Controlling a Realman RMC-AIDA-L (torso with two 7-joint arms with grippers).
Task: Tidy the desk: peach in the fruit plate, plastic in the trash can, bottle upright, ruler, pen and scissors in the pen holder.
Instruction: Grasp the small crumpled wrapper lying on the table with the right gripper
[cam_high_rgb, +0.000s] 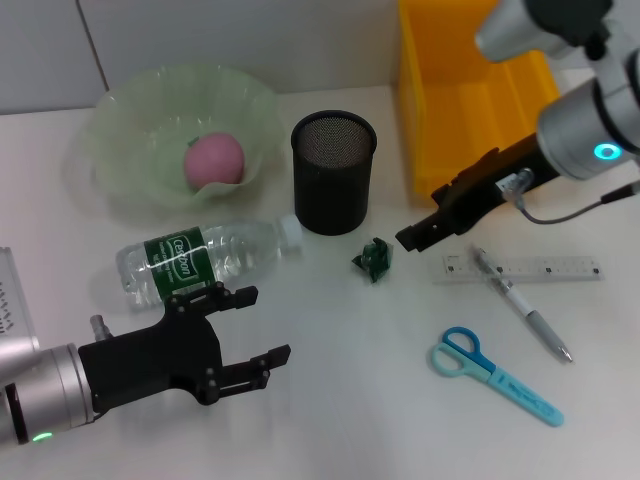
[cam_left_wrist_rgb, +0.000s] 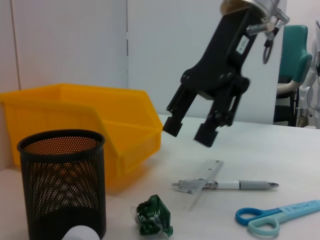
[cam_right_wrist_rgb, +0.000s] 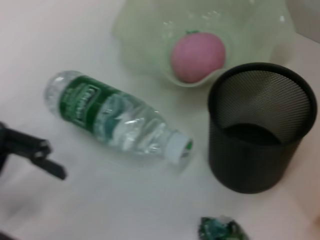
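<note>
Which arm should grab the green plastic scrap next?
Right, probably. The right gripper hangs open just beside the plastic, with the yellow bin behind it. The left gripper is open but sits farther off, near the lying bottle.

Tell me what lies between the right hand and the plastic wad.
Nothing: bare desk separates the right hand from the plastic wad, per the head view.

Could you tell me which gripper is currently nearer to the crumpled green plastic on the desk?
The right gripper is nearer, hovering open just beside the green plastic toward the ruler. The left gripper, also open, sits farther off, in front of the lying bottle.
</note>
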